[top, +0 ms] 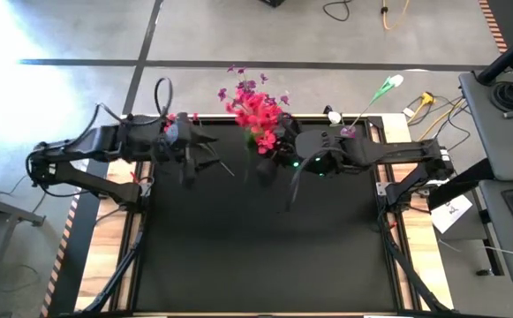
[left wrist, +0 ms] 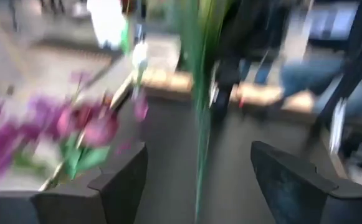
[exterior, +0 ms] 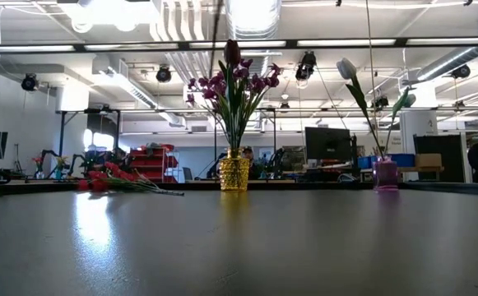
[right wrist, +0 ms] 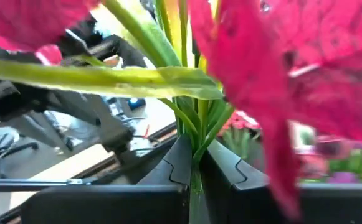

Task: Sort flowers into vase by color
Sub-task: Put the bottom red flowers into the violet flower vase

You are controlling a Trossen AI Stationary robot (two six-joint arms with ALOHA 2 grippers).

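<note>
My right gripper [top: 275,155] is shut on a red-pink flower cluster [top: 256,111] at the table's far middle; its green stems and leaves fill the right wrist view [right wrist: 168,74]. A gold vase [exterior: 234,173] holds purple-magenta flowers [exterior: 232,82]. A small pink vase [exterior: 385,174] holds a white tulip [exterior: 347,68]. More red-pink flowers [exterior: 111,179] lie flat on the table at the far left. My left gripper [top: 205,159] is open and empty left of the gold vase. A blurred green stem [left wrist: 199,124] shows beyond its fingers. My right gripper pinches the bunch's green stems [right wrist: 196,155] between its two fingers, just below the leaves. The fingers lie across the stems. The red-pink heads [right wrist: 280,81] stand beyond the fingers, toward the far edge in the high view.
The black table top [top: 265,256] stretches toward the near edge. Wooden side boards and the arm bases [top: 415,177] flank it. Cables and a desk [top: 503,97] lie off the table at the right. A workshop room shows behind the vases.
</note>
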